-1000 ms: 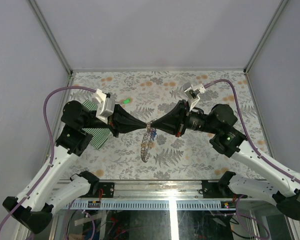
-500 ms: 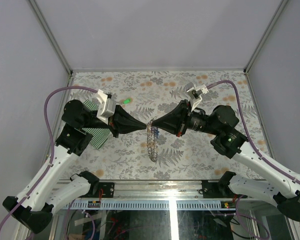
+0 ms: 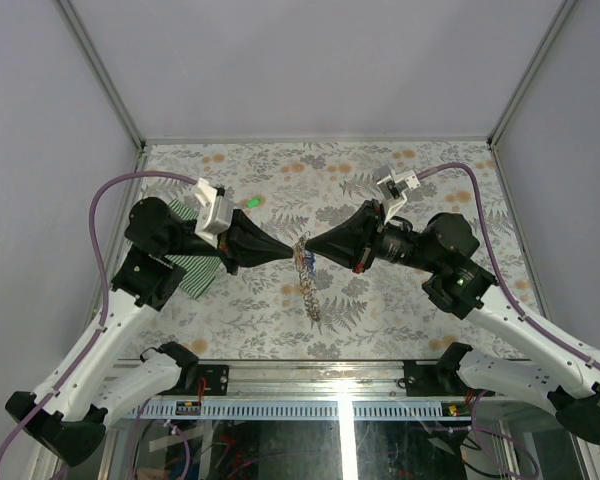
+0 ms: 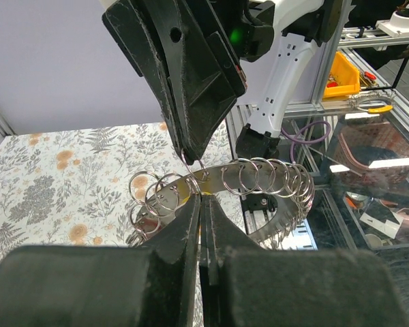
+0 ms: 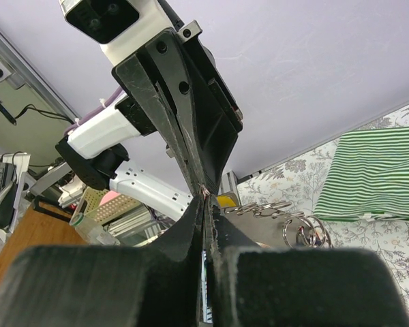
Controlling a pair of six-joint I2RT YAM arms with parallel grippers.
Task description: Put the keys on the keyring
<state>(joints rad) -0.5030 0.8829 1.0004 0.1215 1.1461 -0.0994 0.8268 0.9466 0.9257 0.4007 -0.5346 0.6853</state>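
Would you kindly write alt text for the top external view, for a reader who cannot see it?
The left gripper and right gripper meet tip to tip above the floral table, both shut on the keyring, which hangs from their tips. A striped cloth lies under the left arm, a green spot beyond it.

This is a robotics lab test cell. Bare aluminium frame posts (image 3: pixel 102 70) hold plain pale-violet wall panels (image 3: pixel 310 60) around a surface covered by a fern-and-flower printed sheet (image 3: pixel 280 165). A slotted grey cable duct (image 3: pixel 280 410) runs along the near rail. The left wrist view shows a yellow plastic parts bin (image 4: pixel 341 75) and orange-handled pliers (image 4: pixel 371 103) on metal racking.
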